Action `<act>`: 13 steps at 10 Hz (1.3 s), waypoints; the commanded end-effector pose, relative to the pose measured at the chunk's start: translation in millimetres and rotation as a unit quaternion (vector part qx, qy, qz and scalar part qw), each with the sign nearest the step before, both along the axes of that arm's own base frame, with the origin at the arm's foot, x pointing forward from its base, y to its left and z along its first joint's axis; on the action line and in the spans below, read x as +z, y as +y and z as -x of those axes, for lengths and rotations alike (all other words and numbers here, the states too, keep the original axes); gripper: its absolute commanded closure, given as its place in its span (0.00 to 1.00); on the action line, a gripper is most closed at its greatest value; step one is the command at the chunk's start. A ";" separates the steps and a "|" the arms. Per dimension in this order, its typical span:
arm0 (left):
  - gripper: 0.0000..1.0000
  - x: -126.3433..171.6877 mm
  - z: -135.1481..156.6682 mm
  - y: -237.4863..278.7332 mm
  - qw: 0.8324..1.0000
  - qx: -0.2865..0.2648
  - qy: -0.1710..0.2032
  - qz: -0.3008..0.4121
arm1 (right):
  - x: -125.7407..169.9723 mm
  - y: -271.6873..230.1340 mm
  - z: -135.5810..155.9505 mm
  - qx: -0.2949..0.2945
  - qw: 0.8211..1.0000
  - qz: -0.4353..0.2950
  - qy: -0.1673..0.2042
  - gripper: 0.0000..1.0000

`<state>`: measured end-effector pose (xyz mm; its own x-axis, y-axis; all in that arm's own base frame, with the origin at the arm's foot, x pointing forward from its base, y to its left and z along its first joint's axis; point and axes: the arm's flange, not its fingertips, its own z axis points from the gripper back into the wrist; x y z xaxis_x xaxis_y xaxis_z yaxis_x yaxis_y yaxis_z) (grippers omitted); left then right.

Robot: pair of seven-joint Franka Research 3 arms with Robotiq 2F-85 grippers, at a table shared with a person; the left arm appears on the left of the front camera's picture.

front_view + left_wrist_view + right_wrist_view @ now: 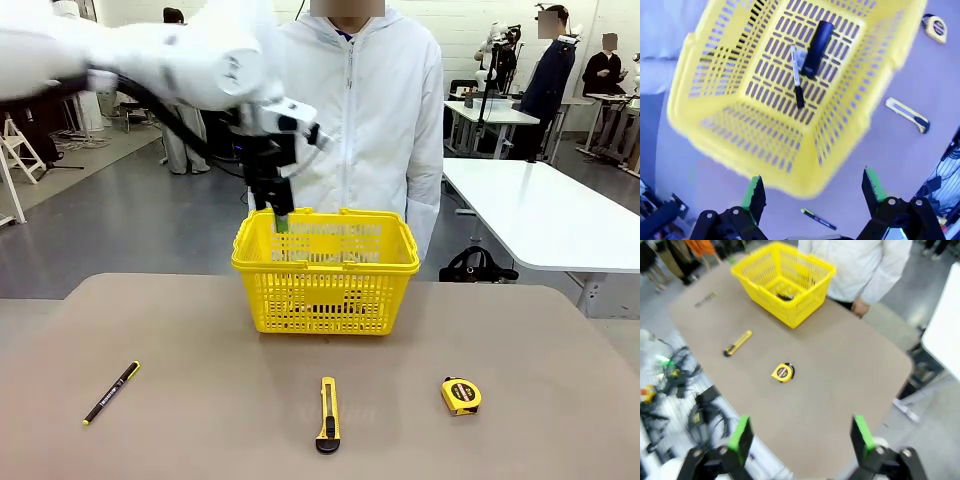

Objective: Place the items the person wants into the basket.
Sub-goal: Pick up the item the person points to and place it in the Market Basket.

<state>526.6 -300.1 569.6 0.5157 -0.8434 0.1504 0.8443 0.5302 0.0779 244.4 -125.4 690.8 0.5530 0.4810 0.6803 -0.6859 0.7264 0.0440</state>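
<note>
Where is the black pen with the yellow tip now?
In the front view the black pen lies on the table at the robot's left, left of the utility knife, outside the basket.

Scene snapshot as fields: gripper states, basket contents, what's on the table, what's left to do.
left gripper: open, empty, above the basket
right gripper: open, empty, up off the table
basket: yellow, upright, far middle of the table, in front of the person
in basket: white marker with black cap, lying on the floor beside a dark oblong item I cannot identify
on table: black pen near left; utility knife near middle; tape measure near right
left to do: black pen not yet in basket
</note>
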 end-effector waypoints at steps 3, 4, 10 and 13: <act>0.00 -1.1 115.7 107.2 0.998 0.024 -0.022 0.054 | -1.8 1.3 -0.3 0.011 1.000 -0.008 -0.001 0.00; 0.00 -0.2 126.4 123.0 0.997 0.036 -0.027 0.060 | -1.8 1.3 -0.3 0.011 1.000 -0.008 -0.001 0.00; 0.00 -5.7 137.9 148.8 0.997 0.060 -0.013 0.056 | -1.8 1.3 -0.3 0.011 1.000 -0.008 -0.001 0.00; 0.00 -5.7 137.9 148.8 0.997 0.060 -0.013 0.056 | -1.8 1.3 -0.3 0.011 1.000 -0.008 -0.001 0.00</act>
<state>389.1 -152.6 561.7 0.6015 -0.7558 0.2587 0.7769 0.6289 0.0310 244.2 -125.4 690.8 0.5526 0.4816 0.6802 -0.6864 0.7259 0.0436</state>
